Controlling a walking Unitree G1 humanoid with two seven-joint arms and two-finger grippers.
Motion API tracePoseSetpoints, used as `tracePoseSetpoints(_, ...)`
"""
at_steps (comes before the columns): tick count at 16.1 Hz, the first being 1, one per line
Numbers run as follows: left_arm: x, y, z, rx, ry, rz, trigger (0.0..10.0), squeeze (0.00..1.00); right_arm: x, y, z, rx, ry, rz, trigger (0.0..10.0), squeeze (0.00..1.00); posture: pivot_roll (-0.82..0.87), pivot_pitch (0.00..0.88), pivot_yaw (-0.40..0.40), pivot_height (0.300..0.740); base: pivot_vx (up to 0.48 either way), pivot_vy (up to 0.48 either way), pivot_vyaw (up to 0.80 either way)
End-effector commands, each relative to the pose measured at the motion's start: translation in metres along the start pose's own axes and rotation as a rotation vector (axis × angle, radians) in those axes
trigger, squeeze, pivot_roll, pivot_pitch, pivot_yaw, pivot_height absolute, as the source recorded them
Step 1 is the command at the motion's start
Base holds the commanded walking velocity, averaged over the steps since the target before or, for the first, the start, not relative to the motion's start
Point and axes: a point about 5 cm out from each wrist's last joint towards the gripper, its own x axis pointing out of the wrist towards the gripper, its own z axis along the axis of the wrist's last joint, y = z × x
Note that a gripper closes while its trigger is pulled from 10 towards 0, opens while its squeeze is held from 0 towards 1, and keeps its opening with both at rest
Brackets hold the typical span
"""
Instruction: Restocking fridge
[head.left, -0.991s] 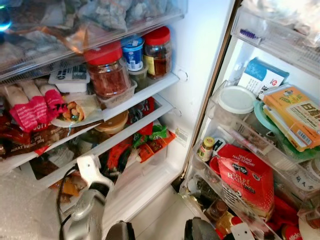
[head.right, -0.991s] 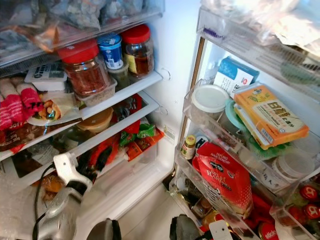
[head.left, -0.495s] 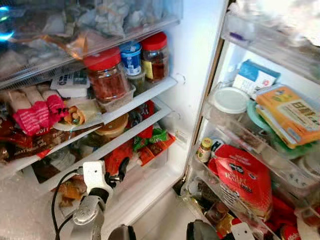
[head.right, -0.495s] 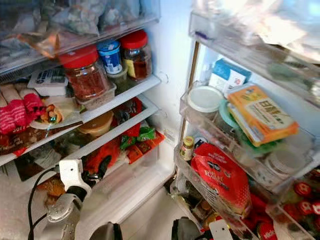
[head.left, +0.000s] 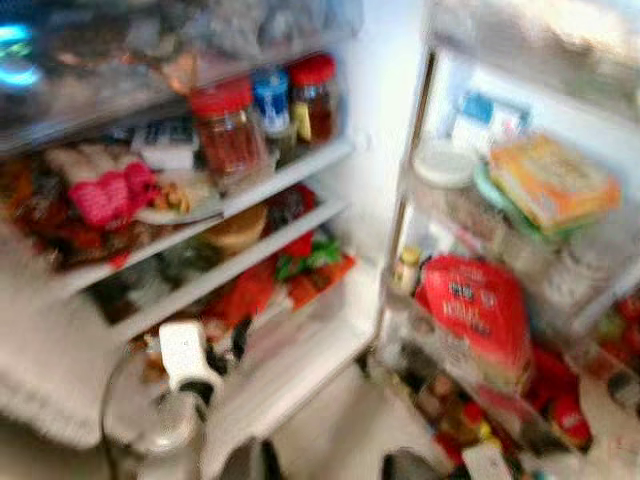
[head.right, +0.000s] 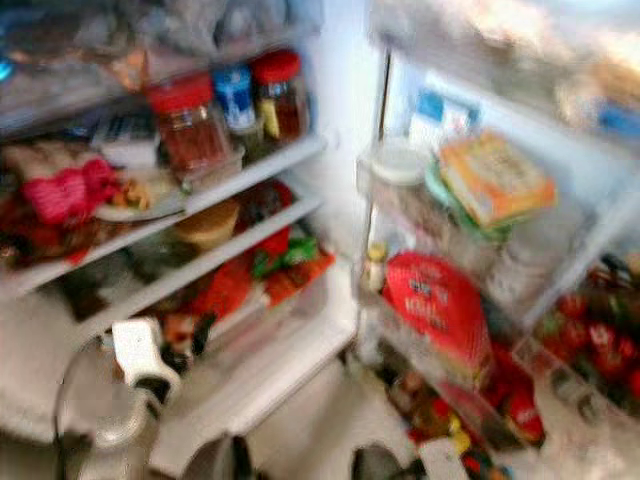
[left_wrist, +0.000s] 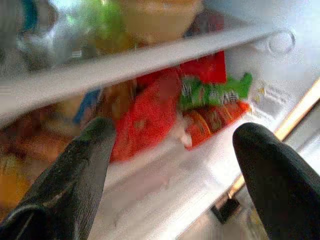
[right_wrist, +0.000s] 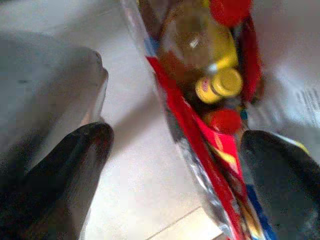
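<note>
Fridge (head.left: 385, 120) stands open, door bins on the robot's right; both eye views are blurred, and the whole picture has swung since half a second ago, so that is camera motion, with the stock placed as before. Red bag (head.left: 478, 315) stands upright in the lower door bin (head.right: 430, 350), long axis vertical. Red-lidded jar (head.left: 226, 130) upright on the upper shelf (head.left: 300, 165). Left claw (left_wrist: 172, 150) is low before the bottom compartment, at about the same spot as earlier, fingers (left_wrist: 85, 165) wide apart and holding nothing; open room lies between them and the red and green packets (left_wrist: 200, 105) behind the shelf edge. Right claw (right_wrist: 175, 150) hangs over pale floor (right_wrist: 135, 175) beside the lowest door bin's bottles (right_wrist: 200, 45), spread wide, empty.
</note>
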Motion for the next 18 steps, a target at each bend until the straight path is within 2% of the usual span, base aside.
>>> tracePoseSetpoints(1, 0.001, 0.001, 0.001, -0.007, -0.003, 0.005, 10.0, 0.0, -0.001, 0.013, -0.005, 0.012, 0.017, 0.041, 10.0, 0.0, -0.14, 0.043, 0.019, 0.646, -0.289, 0.0, 0.0)
tracePoseSetpoints(11, -0.003, 0.003, -0.007, -0.022, 0.03, 0.016, 10.0, 0.0, -0.002, 0.013, -0.007, 0.007, 0.022, 0.051, 10.0, 0.0, -0.12, 0.071, 0.01, 0.646, -0.277, 0.0, 0.0)
tracePoseSetpoints(13, -0.004, 0.005, -0.009, -0.022, 0.042, 0.026, 10.0, 0.0, -0.003, 0.012, -0.008, 0.006, 0.023, 0.051, 10.0, 0.0, -0.12, 0.079, 0.01, 0.646, 0.0, 0.0, 0.0)
tracePoseSetpoints(15, -0.005, 0.008, -0.019, -0.021, 0.105, 0.036, 10.0, 0.0, -0.003, 0.01, -0.01, 0.005, 0.024, 0.051, 10.0, 0.0, -0.11, 0.085, 0.012, 0.646, 0.0, 0.0, 0.0)
tracePoseSetpoints(17, -0.009, 0.019, -0.042, -0.027, 0.259, 0.086, 10.0, 0.0, -0.003, 0.011, -0.009, 0.004, 0.022, 0.055, 10.0, 0.0, -0.12, 0.09, 0.015, 0.646, 0.0, 0.131, 0.0)
tracePoseSetpoints(18, -0.01, 0.022, -0.048, -0.013, 0.3, 0.099, 10.0, 0.0, -0.003, 0.012, -0.009, 0.005, 0.021, 0.057, 10.0, 0.0, -0.12, 0.091, 0.015, 0.646, 0.0, 0.364, 0.0)
